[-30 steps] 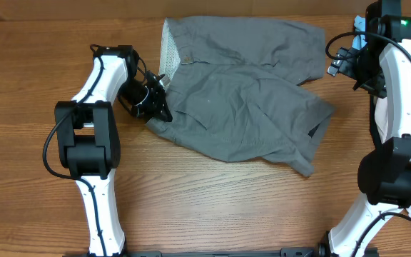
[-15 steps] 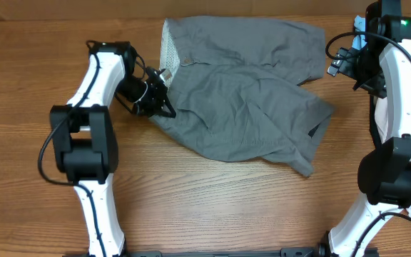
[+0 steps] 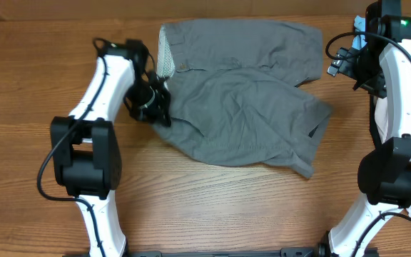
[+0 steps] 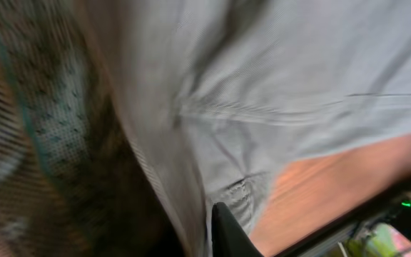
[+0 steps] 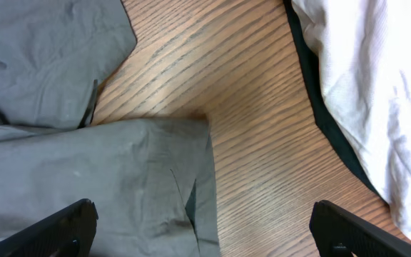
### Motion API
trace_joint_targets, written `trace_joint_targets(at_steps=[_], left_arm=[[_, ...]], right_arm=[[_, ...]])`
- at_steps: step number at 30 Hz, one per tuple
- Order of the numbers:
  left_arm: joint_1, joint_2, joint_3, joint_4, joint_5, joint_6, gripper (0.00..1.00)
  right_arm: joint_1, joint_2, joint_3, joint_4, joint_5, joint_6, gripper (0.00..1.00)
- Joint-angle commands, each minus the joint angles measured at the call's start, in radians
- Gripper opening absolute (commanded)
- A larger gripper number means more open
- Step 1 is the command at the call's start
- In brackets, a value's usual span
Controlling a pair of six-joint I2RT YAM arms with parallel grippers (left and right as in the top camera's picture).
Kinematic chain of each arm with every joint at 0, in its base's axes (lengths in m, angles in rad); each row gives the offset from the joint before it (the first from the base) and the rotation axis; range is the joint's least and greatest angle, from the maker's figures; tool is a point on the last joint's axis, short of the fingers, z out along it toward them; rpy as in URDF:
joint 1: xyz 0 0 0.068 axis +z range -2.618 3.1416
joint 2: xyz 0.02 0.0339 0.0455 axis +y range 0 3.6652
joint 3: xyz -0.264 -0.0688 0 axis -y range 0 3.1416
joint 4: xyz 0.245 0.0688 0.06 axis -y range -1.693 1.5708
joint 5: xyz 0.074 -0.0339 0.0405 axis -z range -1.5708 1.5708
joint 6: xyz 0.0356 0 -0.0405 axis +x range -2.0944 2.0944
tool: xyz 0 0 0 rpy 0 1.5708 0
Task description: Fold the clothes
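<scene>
The gray shorts (image 3: 241, 107) lie crumpled on the wooden table (image 3: 212, 200), with the pale speckled waistband lining (image 3: 165, 57) facing left. My left gripper (image 3: 157, 108) sits at their left edge, shut on the shorts. In the left wrist view the gray cloth (image 4: 298, 71) fills the frame, the lining (image 4: 56, 128) lies to the left, and the gripper (image 4: 198, 232) pinches a fold against a black finger (image 4: 225, 232). My right gripper (image 3: 336, 68) hovers open by the leg hems. The right wrist view shows it (image 5: 205, 235) wide open over a leg hem (image 5: 155, 185), holding nothing.
A whitish-pink garment (image 5: 377, 86) lies on a dark surface at the table's right side, also visible in the overhead view (image 3: 378, 111). A small light-blue cloth (image 3: 357, 25) shows behind the right arm. Bare wood (image 3: 212, 200) stretches in front of the shorts.
The left arm has swung slightly right while its gripper stayed at the shorts' left edge. The cloth there has been tugged, and the waistband and lower fold have shifted. The right arm has not moved.
</scene>
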Motion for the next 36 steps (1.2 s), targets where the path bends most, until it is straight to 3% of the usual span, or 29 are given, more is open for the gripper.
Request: trace_joint_targets(at_steps=[1,5,8,11,16,24,32,36], left_arm=[[-0.015,-0.004,-0.113,0.015,-0.12,-0.083,0.04],[-0.011,-0.004,-0.172,-0.014,-0.284,-0.168,0.04],[-0.007,-0.004,-0.174,-0.024,-0.315,-0.188,0.06],[-0.007,-0.004,-0.174,-0.014,-0.315,-0.188,0.27],[-0.007,-0.004,-0.174,-0.024,-0.321,-0.189,0.43],[-0.001,-0.012,-0.169,-0.106,-0.534,-0.303,0.48],[-0.001,-0.037,-0.091,-0.186,-0.514,-0.303,0.52],[0.0,-0.038,-0.061,-0.244,-0.484,-0.325,0.75]], right_arm=[[0.0,-0.001,0.004,0.002,0.0,0.005,1.0],[0.0,-0.001,0.004,0.002,0.0,0.005,1.0],[0.0,-0.001,0.004,0.002,0.0,0.005,1.0],[0.0,-0.001,0.004,0.002,0.0,0.005,1.0],[0.0,-0.001,0.004,0.002,0.0,0.005,1.0],[0.0,-0.001,0.004,0.002,0.0,0.005,1.0],[0.0,-0.001,0.004,0.002,0.0,0.005,1.0],[0.0,-0.001,0.004,0.002,0.0,0.005,1.0]])
